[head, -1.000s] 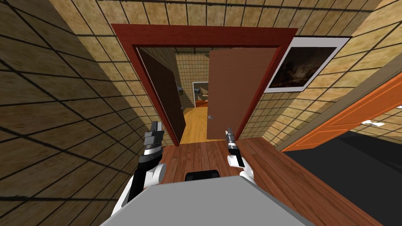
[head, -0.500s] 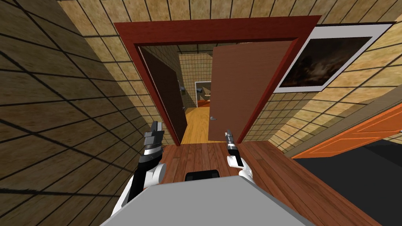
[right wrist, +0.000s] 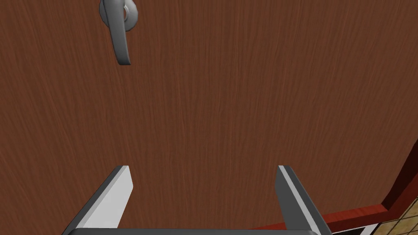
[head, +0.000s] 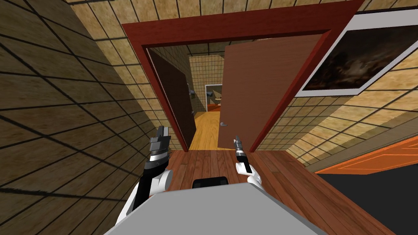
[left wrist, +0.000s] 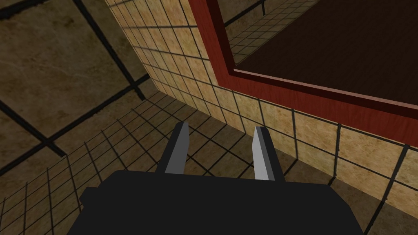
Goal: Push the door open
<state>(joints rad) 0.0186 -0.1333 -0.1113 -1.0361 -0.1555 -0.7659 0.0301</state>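
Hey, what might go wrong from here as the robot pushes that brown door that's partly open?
1. The right gripper is open and aimed tip-first at the door. Pushing that way, it may skid across the smooth panel or snag the lever handle.
2. The left gripper is open near the tiled wall, beside the red door frame. Driving forward could clip either.

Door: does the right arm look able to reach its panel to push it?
Probably yes. The right gripper faces the brown door squarely, jaws open, nothing between them; the grey handle lies ahead, off to one side. Contact not confirmed.
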